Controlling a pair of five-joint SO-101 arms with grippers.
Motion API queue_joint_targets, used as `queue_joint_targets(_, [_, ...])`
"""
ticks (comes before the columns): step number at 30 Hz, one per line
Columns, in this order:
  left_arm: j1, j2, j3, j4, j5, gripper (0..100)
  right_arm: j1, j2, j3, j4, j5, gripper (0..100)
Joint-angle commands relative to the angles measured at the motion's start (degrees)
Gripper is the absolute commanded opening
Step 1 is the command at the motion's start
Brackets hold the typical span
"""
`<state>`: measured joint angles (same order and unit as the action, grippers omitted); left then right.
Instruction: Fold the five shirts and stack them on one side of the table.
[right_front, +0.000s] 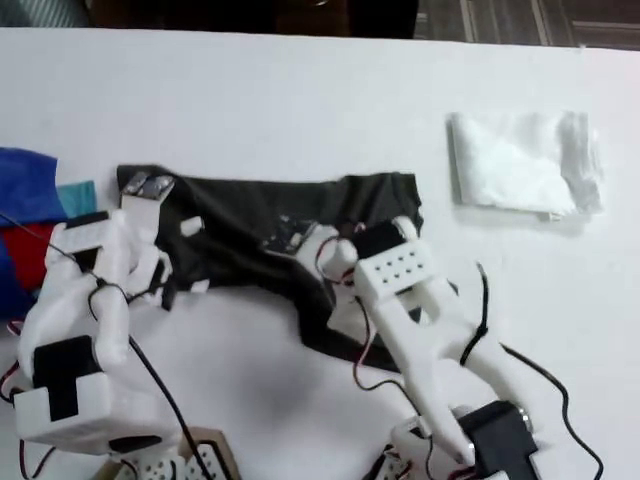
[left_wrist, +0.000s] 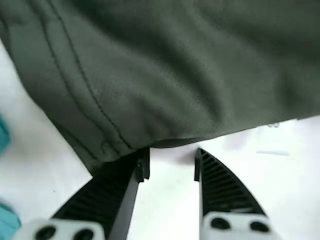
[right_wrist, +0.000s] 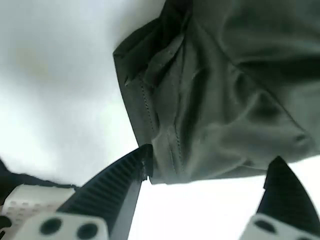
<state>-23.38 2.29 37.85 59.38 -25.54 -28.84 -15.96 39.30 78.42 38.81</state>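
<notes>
A dark shirt (right_front: 250, 215) lies spread across the middle of the white worktop (right_front: 300, 90) in the high view. Its long upper edge runs from centre left to centre right of the frame, and a crumpled tail trails down toward the lower middle, passing under the right arm. The left pincer (left_wrist: 170, 164) is released. In the left wrist view its two black fingers (left_wrist: 125, 190) stand apart with bare worktop between them, and their tips sit right at the shirt's stitched hem. One tip meets the fold of the cloth, but whether it touches the fold or has slipped just under it cannot be told. In the high view this arm stands at the left end of the shirt. The right pincer (right_wrist: 210, 167) is also released, its jaws spread wide on either side of a bunched, seamed corner of the same shirt, and it grasps nothing. The high view places it over the middle of the garment. A white folded shirt (right_front: 520, 165) rests flat in the upper right of the frame, well apart from the dark one. At the left edge a heap of blue, red and teal cloth (right_front: 25, 215) lies just beside the left arm. Red and black wires (right_front: 484, 305) hang along both arms.
</notes>
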Motion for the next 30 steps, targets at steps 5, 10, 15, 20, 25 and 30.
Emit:
queue_joint_targets(5, [-0.53, -0.18, 0.13, -2.99, 0.35, 16, -8.75, -2.59, 10.11, -8.13, -0.79, 35.2])
queue_joint_targets(10, [-0.53, -0.18, 0.13, -2.99, 0.35, 16, -10.68, -2.51, 13.89, -14.02, -0.79, 35.4])
queue_joint_targets(15, [-0.53, -0.18, 0.22, -2.99, 0.35, 16, -5.76, -2.51, 14.42, -16.66, -0.88, 35.4])
queue_joint_targets(20, [-0.53, -0.18, 0.22, -2.99, 0.35, 16, -5.41, -2.51, 14.51, -16.48, -0.79, 35.4])
queue_joint_targets(25, [-0.53, -0.18, 0.22, -2.99, 0.35, 16, -5.23, 1.54, 14.51, -19.21, -0.79, 35.4])
queue_joint_targets(30, [-0.53, -0.18, 0.22, -2.99, 0.35, 16, -5.23, 12.26, 9.23, -17.98, -0.79, 35.4])
